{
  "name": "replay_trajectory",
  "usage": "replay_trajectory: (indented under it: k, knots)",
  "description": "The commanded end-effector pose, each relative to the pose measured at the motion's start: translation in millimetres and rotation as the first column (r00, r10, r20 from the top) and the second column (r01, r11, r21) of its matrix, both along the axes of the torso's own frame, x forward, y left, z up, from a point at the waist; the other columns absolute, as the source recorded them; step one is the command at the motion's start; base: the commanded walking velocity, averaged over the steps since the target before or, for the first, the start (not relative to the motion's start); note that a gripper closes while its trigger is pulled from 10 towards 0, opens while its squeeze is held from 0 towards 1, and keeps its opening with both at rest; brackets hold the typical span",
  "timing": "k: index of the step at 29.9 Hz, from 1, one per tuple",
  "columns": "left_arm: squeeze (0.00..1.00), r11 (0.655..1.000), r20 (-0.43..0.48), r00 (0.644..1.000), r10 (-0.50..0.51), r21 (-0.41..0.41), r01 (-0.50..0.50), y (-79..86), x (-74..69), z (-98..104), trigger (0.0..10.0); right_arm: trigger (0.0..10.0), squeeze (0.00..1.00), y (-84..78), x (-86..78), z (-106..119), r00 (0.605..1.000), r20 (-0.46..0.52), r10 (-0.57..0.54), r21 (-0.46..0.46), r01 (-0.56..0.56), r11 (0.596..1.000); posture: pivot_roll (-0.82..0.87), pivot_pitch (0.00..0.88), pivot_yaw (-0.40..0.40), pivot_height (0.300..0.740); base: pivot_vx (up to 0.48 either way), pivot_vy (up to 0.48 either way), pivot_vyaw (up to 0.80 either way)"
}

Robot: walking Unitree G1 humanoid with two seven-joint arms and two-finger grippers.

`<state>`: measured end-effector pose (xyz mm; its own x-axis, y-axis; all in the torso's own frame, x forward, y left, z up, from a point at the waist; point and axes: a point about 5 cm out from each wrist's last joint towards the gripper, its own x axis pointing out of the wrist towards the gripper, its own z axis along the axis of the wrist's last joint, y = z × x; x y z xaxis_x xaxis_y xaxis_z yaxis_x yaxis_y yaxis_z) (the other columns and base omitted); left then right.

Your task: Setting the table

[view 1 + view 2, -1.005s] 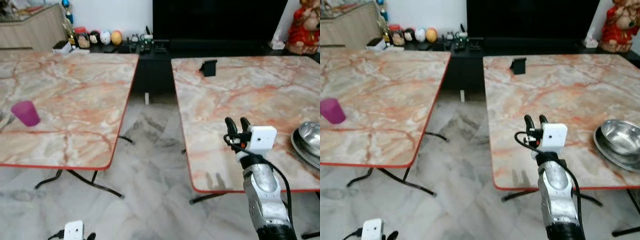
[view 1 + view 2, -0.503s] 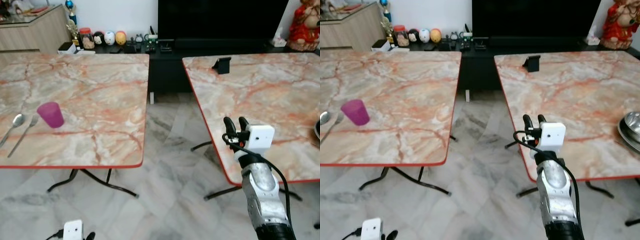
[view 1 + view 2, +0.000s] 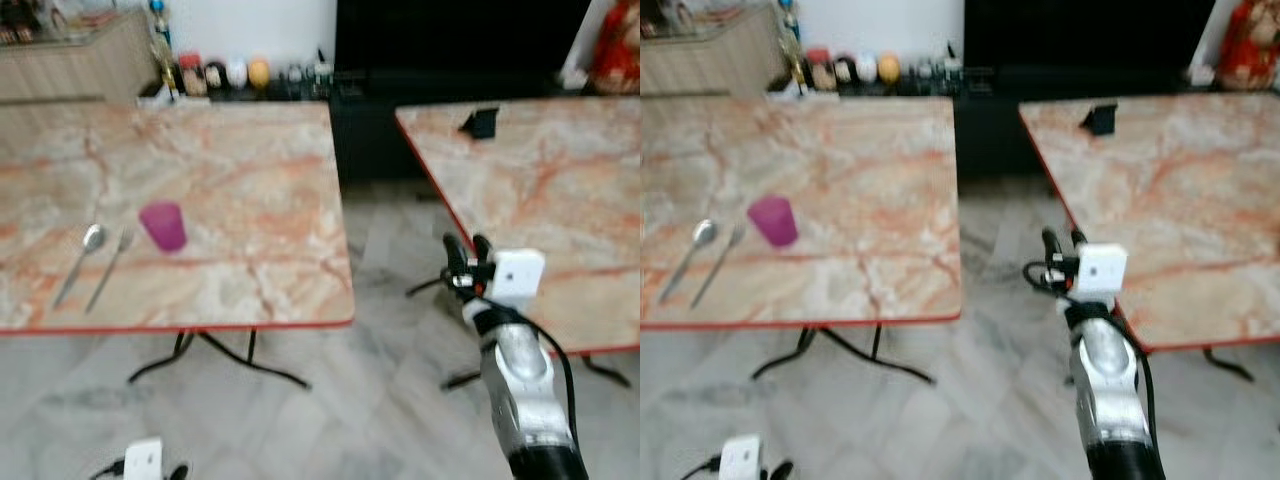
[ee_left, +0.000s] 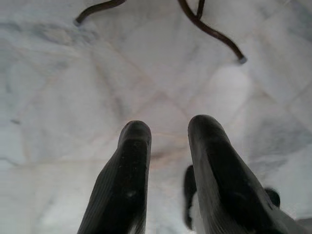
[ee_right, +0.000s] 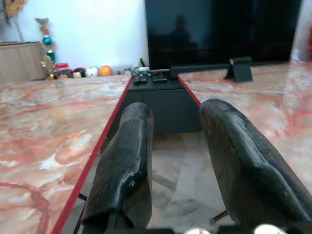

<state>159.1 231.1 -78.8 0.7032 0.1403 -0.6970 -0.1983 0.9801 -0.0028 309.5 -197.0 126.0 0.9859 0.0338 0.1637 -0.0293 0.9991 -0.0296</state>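
I see the right gripper [image 3: 467, 247] raised over the floor gap between both tables, fingers spread, empty. The left gripper [image 4: 168, 146] hangs low, fingers parted. On the left table [image 3: 260, 190], a purple cup [image 3: 162, 225] stands just beside a fork [image 3: 108, 268] and spoon [image 3: 82, 258].

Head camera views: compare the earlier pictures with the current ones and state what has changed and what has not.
The camera has moved sideways toward the robot's left: the left table now fills the left half of the view, its spoon and fork have come into sight beside the purple cup, and the metal bowls have left the picture. Nothing on the tables moved. The right gripper stays raised and open, holding nothing; the left gripper still hangs over the floor.
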Motion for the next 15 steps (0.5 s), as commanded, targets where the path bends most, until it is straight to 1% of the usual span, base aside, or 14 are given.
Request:
replay_trajectory:
  k: [1,15]
  knots:
    - [0.00,1.000,-0.020,1.000,0.007,-0.006,-0.007,0.3,-3.7,-2.1,10.0,10.0,0.00,-4.9,-2.0,-1.8,1.000,-0.005,-0.016,0.007,0.016,1.000,-0.09,0.000,0.033,0.740,0.000,0.368,0.00]
    - [0.00,1.000,-0.022,1.000,-0.001,-0.006,0.001,-0.4,-5.1,-2.7,10.0,10.0,0.00,-1.3,-0.4,-1.4,1.000,0.000,0.001,0.008,-0.001,1.000,-0.09,0.000,0.032,0.740,0.000,0.362,0.00]
